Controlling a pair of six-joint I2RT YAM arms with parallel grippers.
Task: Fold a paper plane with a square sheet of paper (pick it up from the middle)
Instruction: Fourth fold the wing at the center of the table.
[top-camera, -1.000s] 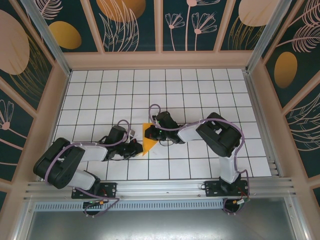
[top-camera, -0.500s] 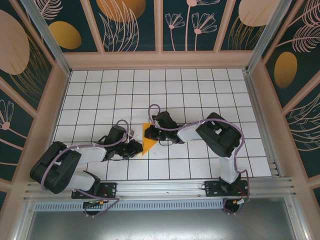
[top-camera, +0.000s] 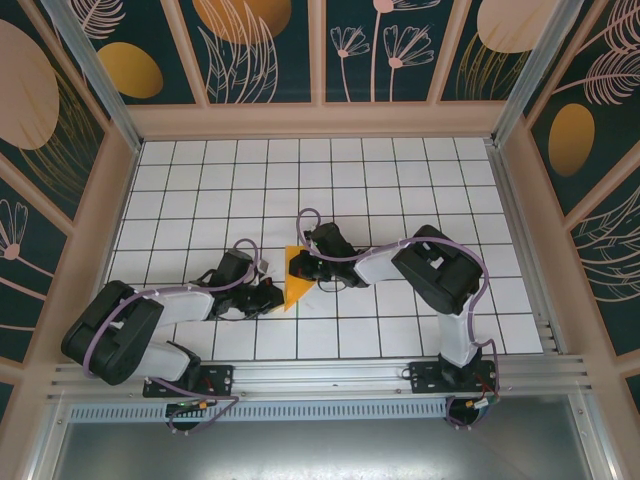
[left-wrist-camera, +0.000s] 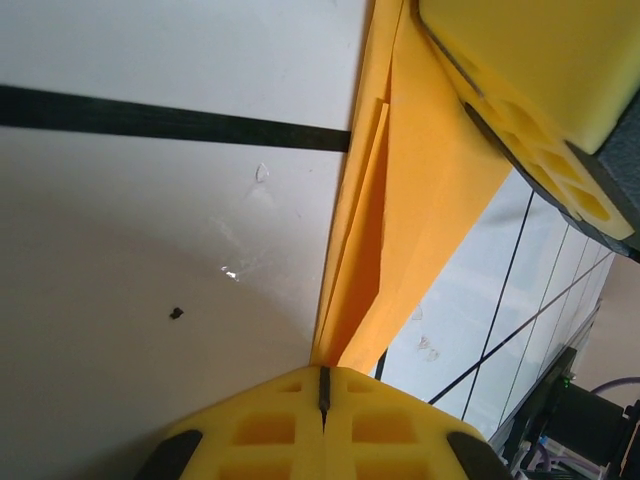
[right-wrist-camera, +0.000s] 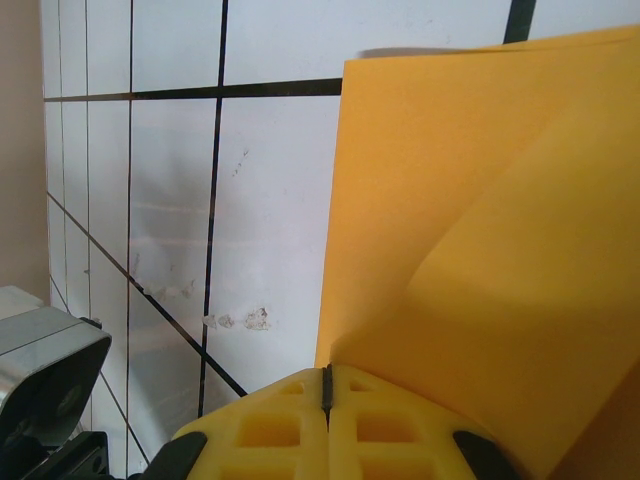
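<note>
The orange-yellow sheet of paper (top-camera: 297, 281), folded into a narrow pointed shape, lies on the white grid table between my two grippers. My left gripper (top-camera: 271, 297) is at its near-left edge. In the left wrist view the jaws (left-wrist-camera: 322, 385) are shut, and the folded layers of paper (left-wrist-camera: 400, 220) run into their seam. My right gripper (top-camera: 305, 267) is at the far-right side. Its jaws (right-wrist-camera: 326, 386) are shut on the sheet's edge, and the paper (right-wrist-camera: 480, 230) rises from there. The right gripper's yellow pad (left-wrist-camera: 520, 50) presses on the paper's far end.
The white tiled table (top-camera: 400, 190) is walled by wooden frames and dark leaf-pattern panels (top-camera: 265, 45). An aluminium rail (top-camera: 320, 375) runs along the near edge by the arm bases. Open tiles lie behind and to both sides of the grippers.
The left arm's elbow has shifted a little down and left, while its gripper stays at the paper's edge. The paper and the right arm have not moved.
</note>
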